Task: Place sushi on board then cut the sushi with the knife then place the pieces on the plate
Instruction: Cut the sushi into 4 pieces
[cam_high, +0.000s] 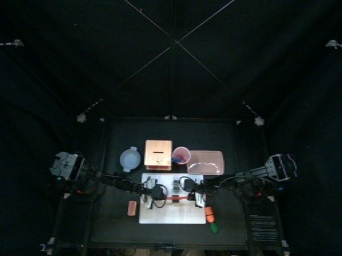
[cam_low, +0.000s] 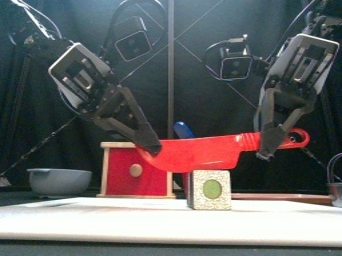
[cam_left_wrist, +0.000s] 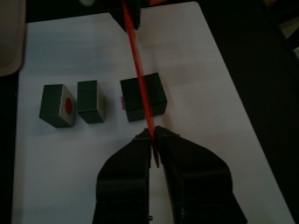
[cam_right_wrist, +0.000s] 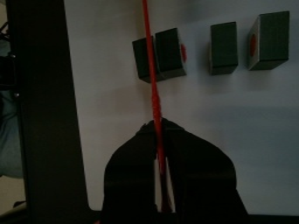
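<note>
Held tool: red knife (cam_low: 207, 150), level above the white cutting board (cam_left_wrist: 222, 79), running across the board's width.
Left gripper (cam_low: 144, 146): clamped tight on the knife's thin end, over the board's left part.
Right gripper (cam_low: 274, 140): clamped tight on the thicker end, probably the handle, over the board's right part.
Sushi block (cam_left_wrist: 155, 94): on the board, directly under mid-blade, about midway between the grippers, clear of the edge.
Block axis: front to back on the board, square to the blade.
Cut pieces: two, (cam_left_wrist: 52, 102) and (cam_left_wrist: 89, 100), on the board behind the block.
Coming move, judged: straight down, both arms together.
Pink tray (cam_high: 207, 158): past the board's back edge.
</note>
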